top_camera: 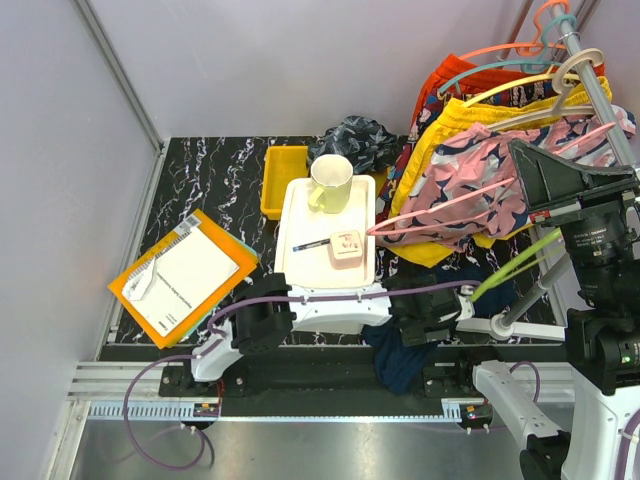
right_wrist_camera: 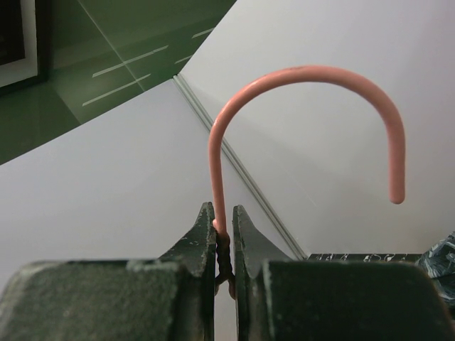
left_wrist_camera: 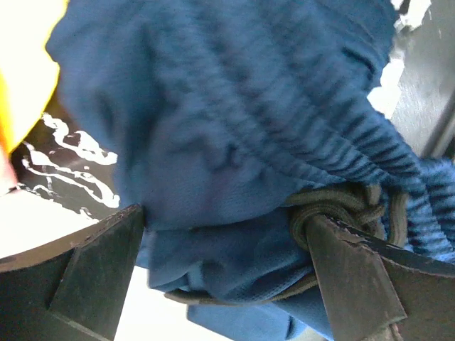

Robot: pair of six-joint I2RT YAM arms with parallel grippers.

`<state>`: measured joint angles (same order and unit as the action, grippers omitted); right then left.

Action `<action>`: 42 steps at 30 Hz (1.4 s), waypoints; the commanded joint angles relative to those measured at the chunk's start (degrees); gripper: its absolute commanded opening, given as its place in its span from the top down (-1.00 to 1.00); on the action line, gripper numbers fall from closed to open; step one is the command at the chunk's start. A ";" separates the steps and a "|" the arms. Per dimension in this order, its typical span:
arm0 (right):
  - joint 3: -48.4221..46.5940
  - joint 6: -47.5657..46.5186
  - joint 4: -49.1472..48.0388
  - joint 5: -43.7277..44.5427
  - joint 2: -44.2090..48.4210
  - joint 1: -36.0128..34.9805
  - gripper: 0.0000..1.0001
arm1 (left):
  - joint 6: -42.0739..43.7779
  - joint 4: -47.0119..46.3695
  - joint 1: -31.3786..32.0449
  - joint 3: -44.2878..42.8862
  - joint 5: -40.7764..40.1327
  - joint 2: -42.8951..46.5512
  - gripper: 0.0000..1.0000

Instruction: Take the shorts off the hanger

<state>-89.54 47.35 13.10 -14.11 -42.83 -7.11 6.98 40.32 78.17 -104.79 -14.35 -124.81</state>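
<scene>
The plain dark navy shorts (left_wrist_camera: 234,121) fill the left wrist view, bunched between my left gripper's (left_wrist_camera: 224,249) wide-apart jaws, with the olive drawstring (left_wrist_camera: 334,209) against the right finger. In the top view the navy shorts (top_camera: 400,362) hang over the table's front edge beside my left gripper (top_camera: 438,303). My right gripper (right_wrist_camera: 225,227) is shut on the neck of a pink wire hanger (right_wrist_camera: 306,69), held high at the right (top_camera: 516,165). A black plastic bag lies crumpled at the back of the table.
A white tray (top_camera: 300,255) holds a mug (top_camera: 331,182), a pen and a small pink item. A yellow bin (top_camera: 280,178) stands behind it. A notebook on an orange folder (top_camera: 185,272) lies left. The rack (top_camera: 600,100) at right carries floral (top_camera: 470,175), yellow and red shorts; a green hanger (top_camera: 520,258) hangs low.
</scene>
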 commanded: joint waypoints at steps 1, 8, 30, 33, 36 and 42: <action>-0.81 -0.68 -2.38 1.10 -0.32 0.08 1.00 | 2.86 4.32 0.40 -4.98 0.54 0.54 -0.98; -0.90 -0.68 -2.38 1.19 -0.15 0.08 1.00 | 4.88 6.44 -0.65 -5.77 7.92 -4.99 -0.98; -1.25 -0.51 -2.29 1.72 0.73 0.08 1.00 | 0.41 10.31 0.49 -11.49 4.07 -1.58 1.00; -1.52 -0.33 -2.29 1.80 0.64 0.17 1.00 | -0.92 10.31 0.49 -11.40 2.22 3.60 1.00; -2.13 0.63 -2.38 1.72 0.29 0.08 1.00 | -1.36 9.87 0.58 -11.49 0.29 7.74 1.00; -3.71 2.57 -4.13 2.24 0.37 0.08 1.00 | -1.54 7.41 0.49 -11.14 -2.00 14.33 1.00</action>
<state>-90.74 48.29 13.06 -13.98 -42.52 -7.11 6.07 50.78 78.63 -114.74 -12.97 -117.21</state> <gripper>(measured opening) 0.093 0.193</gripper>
